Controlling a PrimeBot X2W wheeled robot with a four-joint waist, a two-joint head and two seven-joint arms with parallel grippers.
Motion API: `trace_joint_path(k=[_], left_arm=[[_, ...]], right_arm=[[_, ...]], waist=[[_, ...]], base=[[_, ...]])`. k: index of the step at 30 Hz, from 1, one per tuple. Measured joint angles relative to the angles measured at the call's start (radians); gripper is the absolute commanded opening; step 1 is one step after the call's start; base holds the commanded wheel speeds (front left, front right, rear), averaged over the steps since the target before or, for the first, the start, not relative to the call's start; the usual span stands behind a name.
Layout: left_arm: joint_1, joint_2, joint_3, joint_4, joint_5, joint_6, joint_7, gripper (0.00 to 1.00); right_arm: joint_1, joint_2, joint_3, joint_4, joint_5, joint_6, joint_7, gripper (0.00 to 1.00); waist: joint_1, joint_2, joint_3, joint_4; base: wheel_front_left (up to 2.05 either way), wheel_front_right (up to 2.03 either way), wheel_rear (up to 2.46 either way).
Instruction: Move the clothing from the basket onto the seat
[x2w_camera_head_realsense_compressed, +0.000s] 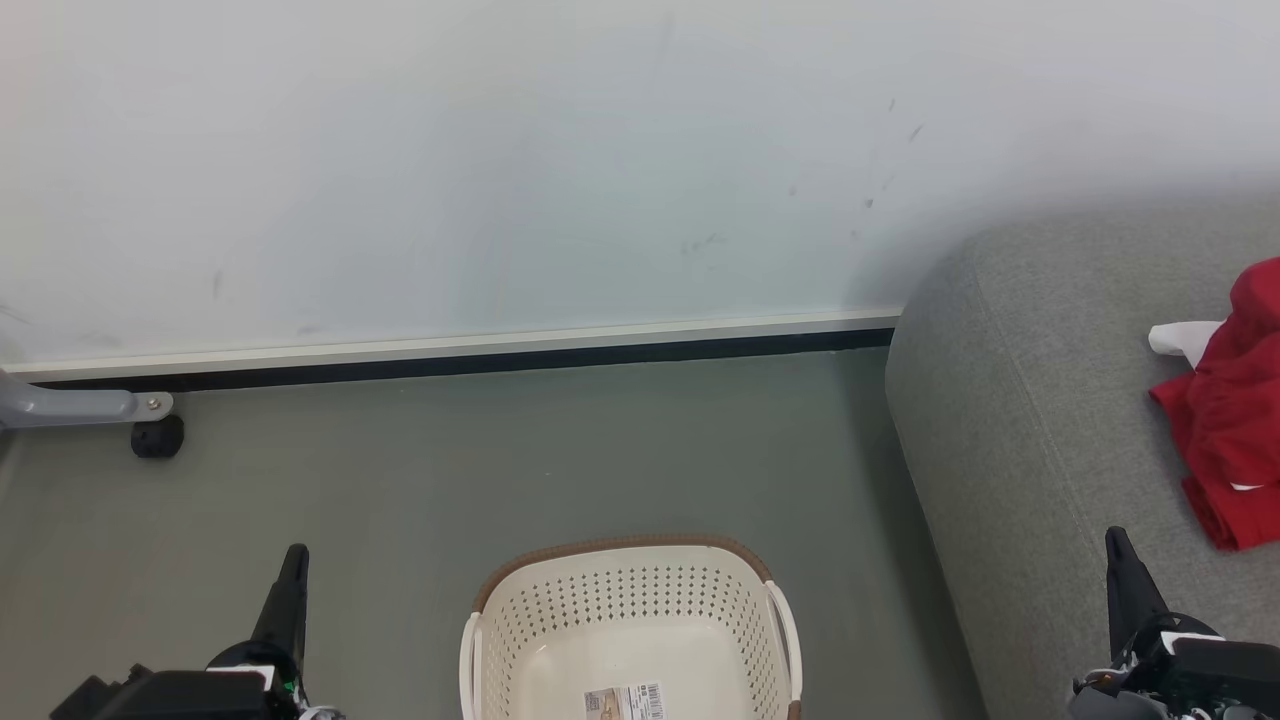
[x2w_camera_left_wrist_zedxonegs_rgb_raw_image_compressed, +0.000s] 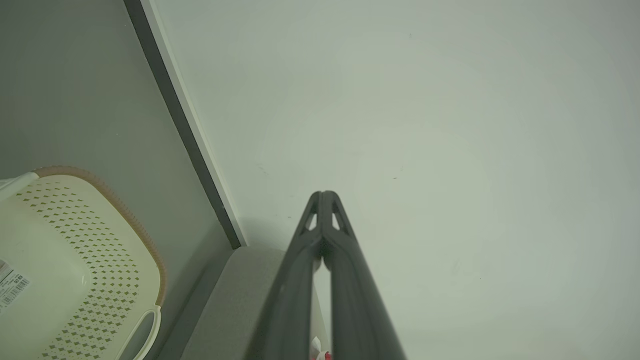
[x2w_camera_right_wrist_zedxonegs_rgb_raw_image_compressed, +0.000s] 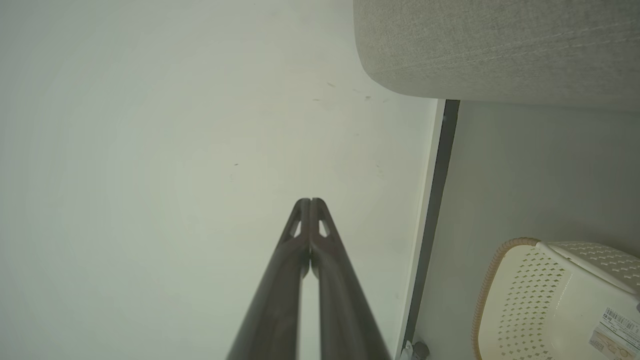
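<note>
The red clothing (x2w_camera_head_realsense_compressed: 1228, 415) with a white sleeve lies crumpled on the grey seat (x2w_camera_head_realsense_compressed: 1020, 420) at the right. On the floor at the bottom centre stands the cream basket (x2w_camera_head_realsense_compressed: 628, 625), holding nothing but the paper label on its base; it also appears in the wrist views as basket (x2w_camera_left_wrist_zedxonegs_rgb_raw_image_compressed: 75, 265) and basket (x2w_camera_right_wrist_zedxonegs_rgb_raw_image_compressed: 550, 300). My left gripper (x2w_camera_head_realsense_compressed: 294, 556) is at the lower left, left of the basket, shut with nothing in it, fingertips touching (x2w_camera_left_wrist_zedxonegs_rgb_raw_image_compressed: 324, 195). My right gripper (x2w_camera_head_realsense_compressed: 1117, 540) is at the lower right over the seat's front, shut and holding nothing, tips together (x2w_camera_right_wrist_zedxonegs_rgb_raw_image_compressed: 310, 201).
A white wall with a pale skirting board (x2w_camera_head_realsense_compressed: 450, 350) runs behind the grey-green floor (x2w_camera_head_realsense_compressed: 500, 460). A grey metal leg with a black caster (x2w_camera_head_realsense_compressed: 157, 436) stands at the far left by the wall.
</note>
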Motion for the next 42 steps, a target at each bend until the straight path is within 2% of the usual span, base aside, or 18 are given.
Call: trace_joint_path(k=[42], left_arm=[[0.000, 0.000, 0.000, 0.000, 0.000, 0.000, 0.000, 0.00]], right_arm=[[0.000, 0.000, 0.000, -0.001, 0.000, 0.000, 0.000, 0.00]], waist=[[0.0000, 0.0001, 0.000, 0.000]], base=[[0.00, 0.00, 0.00]])
